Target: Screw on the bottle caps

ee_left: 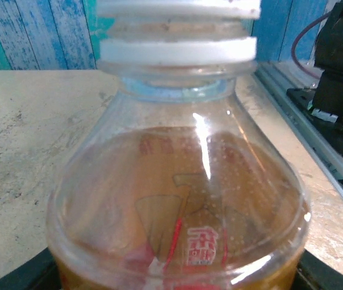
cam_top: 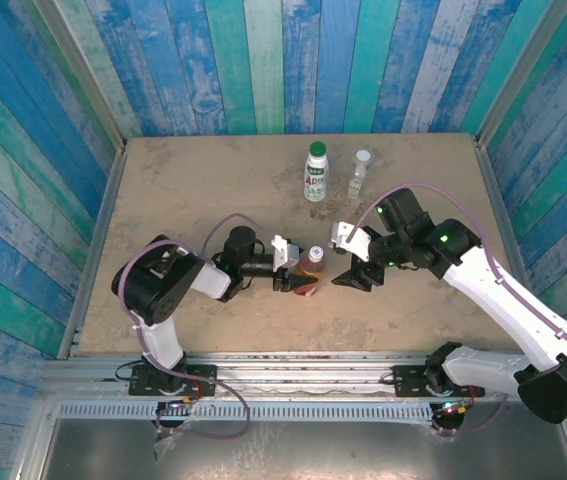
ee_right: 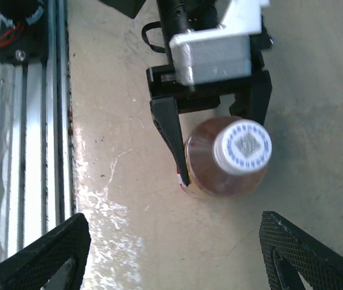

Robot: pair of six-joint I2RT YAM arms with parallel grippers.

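Your amber bottle (cam_top: pixel 311 263) stands on the counter (cam_top: pixel 193 190) near the middle, a little toward the near edge. The left fingers (ee_right: pixel 169 136) pinch it: in the right wrist view, one black finger presses against the left side of the body and the other sits at the far right side, just behind the white cap (ee_right: pixel 242 147). That cap is on the neck and has a square printed pattern on its top.

In the left wrist view you see the amber bottle (ee_left: pixel 177 199) up close, with brown liquid and red print through the clear shoulder. The white cap (ee_left: pixel 177 8) is at the top edge. A short band of neck shows between it and the white collar (ee_left: pixel 177 51) below.

Your right fingers (ee_right: pixel 41 257) are spread wide. Their two mesh pads sit at the bottom corners of the right wrist view, with the bottle beyond and between them, and they touch nothing. From above, they hang just right of the amber bottle, apart from it.

Farther back, the white bottle (cam_top: pixel 316 180) stands with the green cap (cam_top: pixel 317 150) on it. Just to its right is the clear bottle (cam_top: pixel 359 183), topped by a pale cap (cam_top: pixel 363 156). Both are well apart from the arms.
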